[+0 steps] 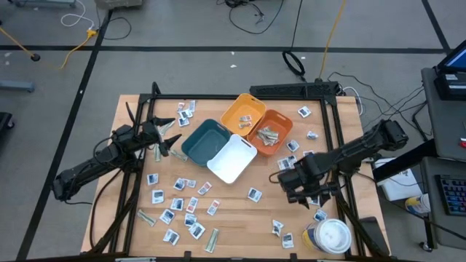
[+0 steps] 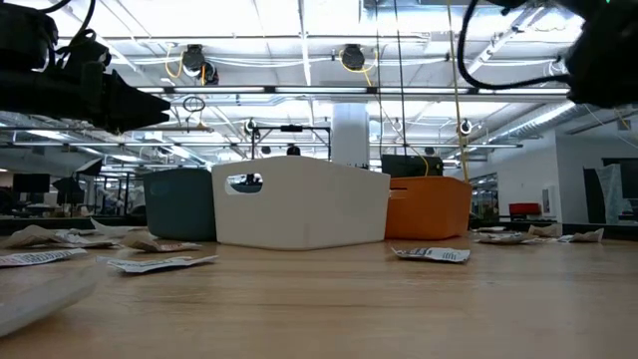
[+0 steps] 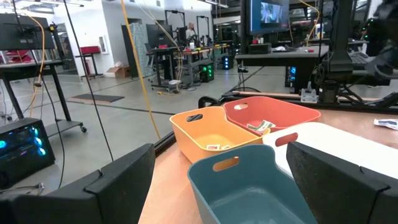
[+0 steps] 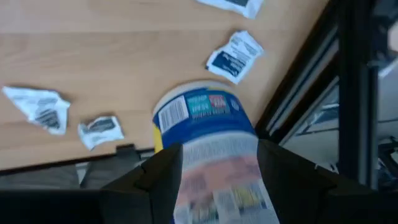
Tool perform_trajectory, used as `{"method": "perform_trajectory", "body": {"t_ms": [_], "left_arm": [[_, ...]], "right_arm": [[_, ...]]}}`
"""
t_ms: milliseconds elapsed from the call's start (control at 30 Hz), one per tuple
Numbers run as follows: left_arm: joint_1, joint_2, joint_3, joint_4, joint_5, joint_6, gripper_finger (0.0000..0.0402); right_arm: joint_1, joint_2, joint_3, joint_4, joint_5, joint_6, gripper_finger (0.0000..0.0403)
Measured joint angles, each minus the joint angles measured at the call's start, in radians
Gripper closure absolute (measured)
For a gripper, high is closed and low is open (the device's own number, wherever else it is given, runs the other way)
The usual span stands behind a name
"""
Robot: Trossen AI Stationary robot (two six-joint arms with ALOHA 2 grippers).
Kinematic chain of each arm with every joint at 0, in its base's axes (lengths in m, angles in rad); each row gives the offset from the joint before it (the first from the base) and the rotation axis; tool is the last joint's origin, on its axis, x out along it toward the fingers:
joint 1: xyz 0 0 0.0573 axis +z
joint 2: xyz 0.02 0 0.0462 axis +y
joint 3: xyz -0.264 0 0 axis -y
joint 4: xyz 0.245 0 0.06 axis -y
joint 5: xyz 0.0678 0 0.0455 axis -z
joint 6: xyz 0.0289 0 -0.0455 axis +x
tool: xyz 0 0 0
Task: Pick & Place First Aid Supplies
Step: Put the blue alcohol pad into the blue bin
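Many small white packets [image 1: 178, 200] and a few grey-green strips [image 1: 212, 239] lie flat on the wooden table, mostly at the near left. More lie by the far edge [image 1: 183, 109] and at the right [image 1: 312, 135]. Several strips lie in the orange bin [image 1: 271, 132]. My left gripper [image 1: 169, 138] stands open and level, left of the teal bin [image 3: 249, 186], holding nothing. My right gripper [image 1: 302, 195] hovers above the table's right side, tilted down, fingers apart [image 4: 217, 180]. Beyond them shows the blue-labelled tub [image 4: 199, 115], with packets [image 4: 233, 55] around it.
The teal [image 1: 205, 140], white [image 1: 233, 159], yellow [image 1: 243, 113] and orange bins cluster at the table's middle. The white-lidded tub [image 1: 333, 236] stands at the near right corner. Black frame rails [image 1: 342, 138] run along the table's sides. Bare wood lies between bins and near edge [image 1: 247, 225].
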Motion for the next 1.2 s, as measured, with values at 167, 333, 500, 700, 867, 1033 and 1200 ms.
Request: {"method": "perform_trajectory", "body": {"t_ms": [167, 333, 500, 700, 867, 1033, 1200], "left_arm": [[0.0, 0.0, 0.0, 0.0, 0.0, 0.0, 0.0034], [0.0, 0.0, 0.0, 0.0, 0.0, 0.0, 0.0034], [0.0, 0.0, 0.0, 0.0, 0.0, 0.0, 0.0034], [0.0, 0.0, 0.0, 0.0, 0.0, 0.0, 0.0034], [0.0, 0.0, 0.0, 0.0, 0.0, 0.0, 0.0034], [0.0, 0.0, 0.0, 0.0, 0.0, 0.0, 0.0034], [0.0, 0.0, 0.0, 0.0, 0.0, 0.0, 0.0034]], "right_arm": [[0.036, 0.001, -0.102, 0.194, -0.024, 0.088, 0.0202], [0.068, 0.001, -0.211, 0.366, -0.023, 0.157, 0.0202], [0.098, 0.001, -0.307, 0.47, -0.024, 0.21, 0.0202], [0.128, 0.001, -0.41, 0.645, -0.023, 0.269, 0.0202], [0.14, -0.001, -0.482, 0.782, -0.027, 0.331, 0.0202], [0.14, -0.001, -0.519, 0.856, -0.035, 0.334, 0.0225], [0.14, -0.001, -0.536, 0.871, -0.026, 0.331, 0.0295]]}}
